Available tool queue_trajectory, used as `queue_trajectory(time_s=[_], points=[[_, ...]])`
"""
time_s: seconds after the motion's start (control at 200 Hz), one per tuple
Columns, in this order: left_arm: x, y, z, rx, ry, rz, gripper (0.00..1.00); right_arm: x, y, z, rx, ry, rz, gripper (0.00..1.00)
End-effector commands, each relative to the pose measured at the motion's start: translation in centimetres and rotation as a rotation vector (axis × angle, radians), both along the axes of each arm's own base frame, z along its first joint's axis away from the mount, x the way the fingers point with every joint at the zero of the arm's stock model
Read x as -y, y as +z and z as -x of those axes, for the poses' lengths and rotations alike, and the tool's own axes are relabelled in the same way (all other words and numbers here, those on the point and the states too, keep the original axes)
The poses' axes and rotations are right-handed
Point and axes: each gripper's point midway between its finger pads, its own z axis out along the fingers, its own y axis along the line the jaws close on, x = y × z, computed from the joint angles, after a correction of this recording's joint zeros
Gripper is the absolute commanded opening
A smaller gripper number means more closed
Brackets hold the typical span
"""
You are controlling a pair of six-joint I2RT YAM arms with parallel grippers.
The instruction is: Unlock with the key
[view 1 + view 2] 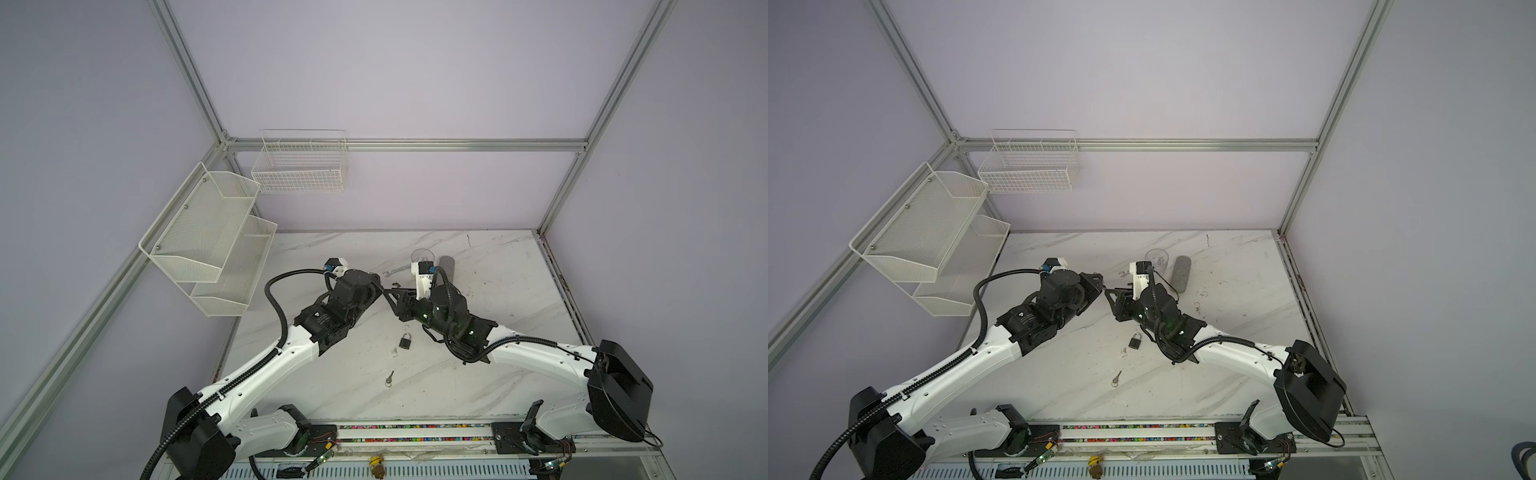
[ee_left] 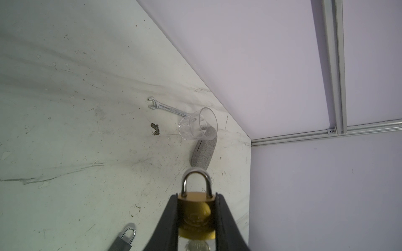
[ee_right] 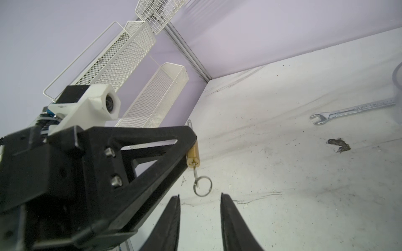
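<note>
While left claw (image 2: 196,195) grips brass padlock (image 2: 196,217), your right claw (image 3: 200,195) sits open; key (image 3: 195,173) pokes out just ahead.

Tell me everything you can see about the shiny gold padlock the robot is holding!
The gold padlock looks like brass, with a silver metal shackle whose two legs both sit in the body, so it looks locked. The left gripper holds it up in the air, its jaws pressing the body's two sides. A small key is stuck in its keyhole end, and a key ring dangles from it.
</note>
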Motion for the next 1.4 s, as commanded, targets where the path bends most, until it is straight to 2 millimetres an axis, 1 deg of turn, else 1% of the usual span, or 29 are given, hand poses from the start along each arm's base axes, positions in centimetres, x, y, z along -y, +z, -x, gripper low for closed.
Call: queue_trajectory(time_s=[0.0, 0.08, 0.265, 0.475, 0.64, 0.785, 0.96, 1.045, 1.135, 1.25, 1.31, 1.4], points=[[-0.2, 2.5, -0.2, 0.072, 0.002, 0.032, 0.0, -0.9, 1.2, -0.2, -0.021, 0.028, -0.046, 0.34], [-0.2, 2.4, -0.1, 0.07, 0.0, 0.035, 0.0, -1.5, 1.3, -0.4, -0.034, 0.039, -0.049, 0.32], [-0.3, 2.3, 0.0, 0.071, 0.001, 0.037, 0.0, -1.4, 1.9, -1.0, -0.039, 0.013, -0.068, 0.26], [-0.4, 2.4, 0.1, 0.074, 0.001, 0.04, 0.0, -1.2, 0.9, -1.6, -0.06, -0.01, -0.052, 0.21], [-0.4, 2.5, 0.0, 0.076, 0.002, 0.042, 0.0, -1.8, 0.7, -1.6, -0.06, 0.014, -0.048, 0.16], [-0.2, 2.5, 0.0, 0.074, -0.01, 0.047, 0.0, -1.7, 0.7, -1.8, -0.055, 0.003, -0.043, 0.11], [0.8, 2.3, 0.6, 0.053, -0.071, 0.069, 0.0, -1.5, 0.7, -2.2, -0.034, -0.016, -0.018, 0.04], [2.4, 2.3, 1.4, 0.031, -0.146, 0.113, 0.0, -1.5, 1.1, -2.4, -0.014, -0.022, -0.015, 0.03], [3.7, 3.1, 2.1, 0.033, -0.21, 0.148, 0.0, -1.4, 1.8, -2.8, 0.02, -0.034, -0.012, 0.02], [4.6, 4.1, 3.0, 0.06, -0.251, 0.179, 0.0, -2.1, 2.3, -3.1, 0.033, -0.019, -0.013, 0.02], [5.2, 4.3, 3.2, 0.061, -0.283, 0.192, 0.0, -2.5, 2.5, -3.0, 0.051, 0.005, -0.011, 0.02], [5.8, 4.5, 3.3, 0.066, -0.323, 0.182, 0.0, -2.5, 2.8, -3.0, 0.087, 0.015, 0.017, 0.01]])
